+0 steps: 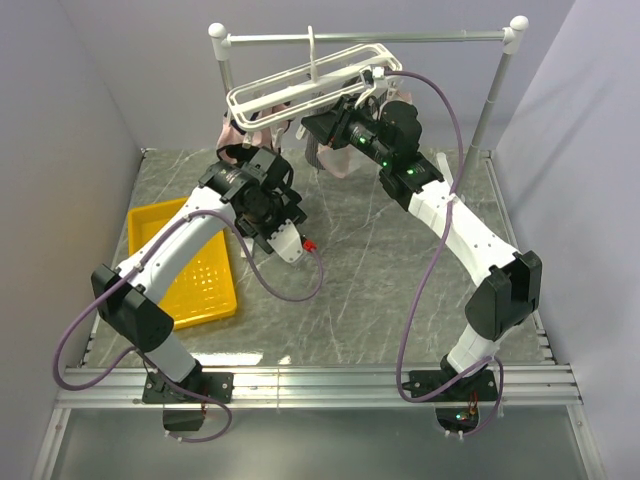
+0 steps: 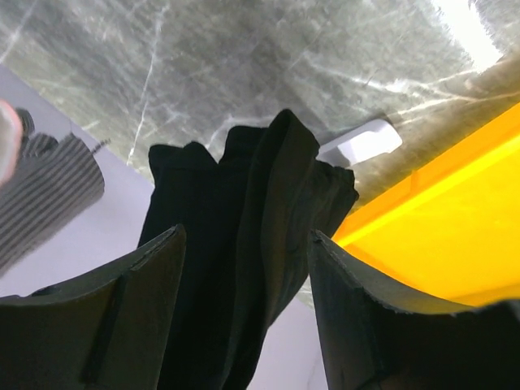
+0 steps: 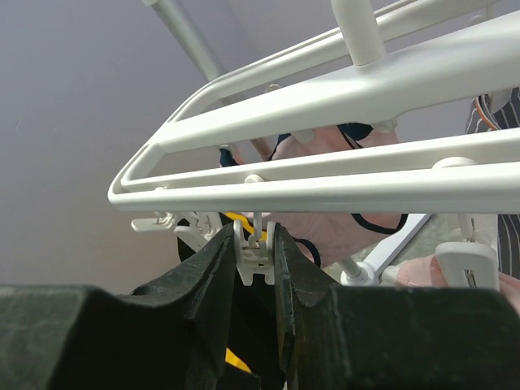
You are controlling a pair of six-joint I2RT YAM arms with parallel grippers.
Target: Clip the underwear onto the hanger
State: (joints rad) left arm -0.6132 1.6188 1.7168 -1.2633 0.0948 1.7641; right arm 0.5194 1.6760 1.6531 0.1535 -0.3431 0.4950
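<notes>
Item: plain black soft fabric underwear [image 2: 213,203], bunched in upright folds.
Place of item: centre of the left wrist view, between the two dark fingers [image 2: 122,325] of the left pincer [image 2: 245,236]. The grey marbled desk [image 1: 380,270] shows above it and the pale wall to its lower left.
Left pincer: jaws stand well apart. The fabric lies against the finger on the left of the frame, and a strip of wall shows between the fabric and the other finger, so the cloth is not clamped.
Hanger: white plastic rectangular hanger with parallel bars [image 1: 290,88], upper centre of the top view. It hangs tilted by its hook from the grey metal rail [image 1: 400,38], right end higher.
Clip: small white plastic clip [image 3: 254,262], dangling under the hanger's near bar, lower centre of the right wrist view.
Right pincer [image 3: 253,244]: closed on the small white plastic clip, one finger touching each side.
Below the clip: dark cloth shows between the fingers; which garment it is cannot be told.
Other garments: pale pink garment [image 3: 349,236] behind the bars; grey striped garment [image 2: 49,195] at the left edge of the left wrist view.
Container: yellow plastic basket [image 1: 190,275] on the desk, left of centre in the top view.
</notes>
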